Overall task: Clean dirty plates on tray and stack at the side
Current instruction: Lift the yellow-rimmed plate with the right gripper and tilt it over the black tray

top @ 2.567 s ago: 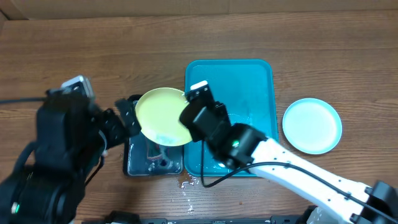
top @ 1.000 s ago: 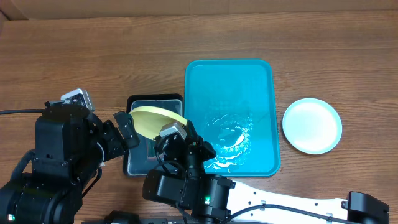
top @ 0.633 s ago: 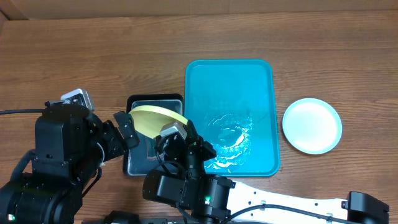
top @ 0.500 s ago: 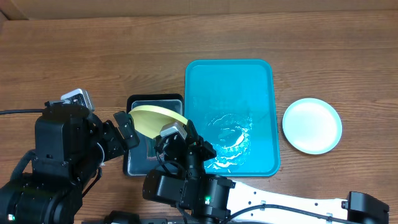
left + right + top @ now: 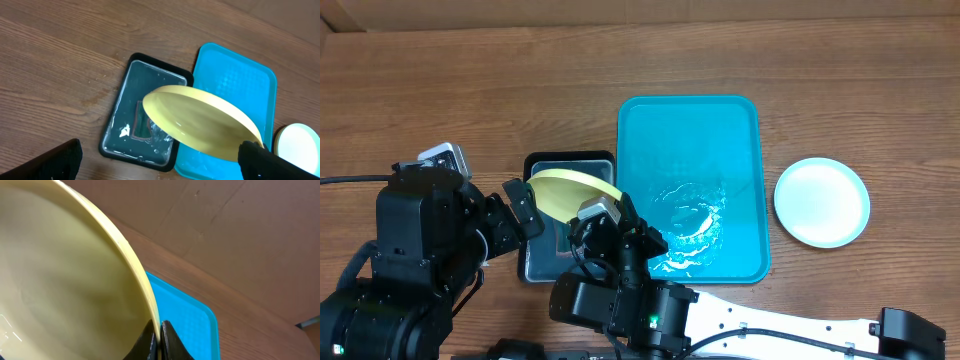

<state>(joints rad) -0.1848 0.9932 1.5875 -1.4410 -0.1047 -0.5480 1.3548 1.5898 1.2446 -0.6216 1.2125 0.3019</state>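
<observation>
My right gripper (image 5: 616, 200) (image 5: 159, 330) is shut on the rim of a yellow-green plate (image 5: 568, 190) (image 5: 65, 290) (image 5: 200, 125). It holds the plate tilted on edge above the black tray. My left gripper (image 5: 528, 212) (image 5: 160, 152) is open wide and empty, just left of the plate. The turquoise tray (image 5: 690, 130) (image 5: 235, 85) (image 5: 190, 315) holds no plates, only a puddle of water. A light blue plate (image 5: 822, 201) (image 5: 299, 145) lies on the table to the right of the tray. No other yellow-green plate is in view.
A small black tray (image 5: 570, 162) (image 5: 125, 145) with water and a dark green pad in it sits against the turquoise tray's left side. Water drops lie on the wood at the turquoise tray's front left corner. Both arms stretch across the front.
Since 2.6 s ago the plate has gone from held nearly flat to tilted on edge, and the right arm has swung to the front. In the last second nothing has moved.
</observation>
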